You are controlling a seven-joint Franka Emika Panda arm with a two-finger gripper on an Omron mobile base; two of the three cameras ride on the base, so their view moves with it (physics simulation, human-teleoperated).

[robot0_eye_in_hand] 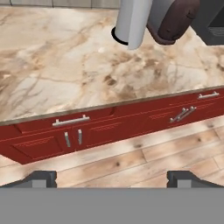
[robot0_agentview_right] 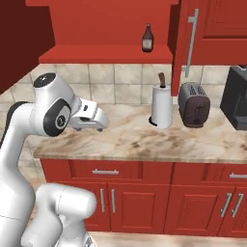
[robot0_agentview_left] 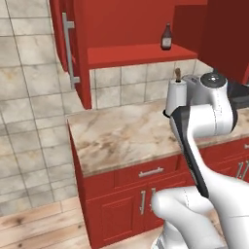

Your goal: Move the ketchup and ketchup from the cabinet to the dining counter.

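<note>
A ketchup bottle [robot0_agentview_left: 166, 38] [robot0_agentview_right: 147, 38], dark red-brown with a pale label, stands upright on the red inner shelf of the open cabinet [robot0_agentview_left: 136, 54] [robot0_agentview_right: 106, 54]. The cabinet doors [robot0_agentview_left: 73, 48] [robot0_agentview_right: 193, 34] are swung wide. My gripper [robot0_agentview_right: 91, 120] [robot0_eye_in_hand: 114, 178] hangs well below the shelf, above the front of the marbled worktop, tilted down toward the worktop and floor. Its jaws stand wide open with nothing between them. The dining counter is out of view.
On the marbled worktop [robot0_agentview_left: 121, 136] [robot0_agentview_right: 135, 140] [robot0_eye_in_hand: 65, 65] stand a white paper-towel roll [robot0_agentview_left: 176, 95] [robot0_agentview_right: 162, 106] [robot0_eye_in_hand: 133, 22], a dark toaster [robot0_agentview_right: 194, 103] [robot0_eye_in_hand: 173, 19] and a black machine [robot0_agentview_right: 236, 96]. Red drawer units [robot0_eye_in_hand: 87, 127] and wooden floor lie below.
</note>
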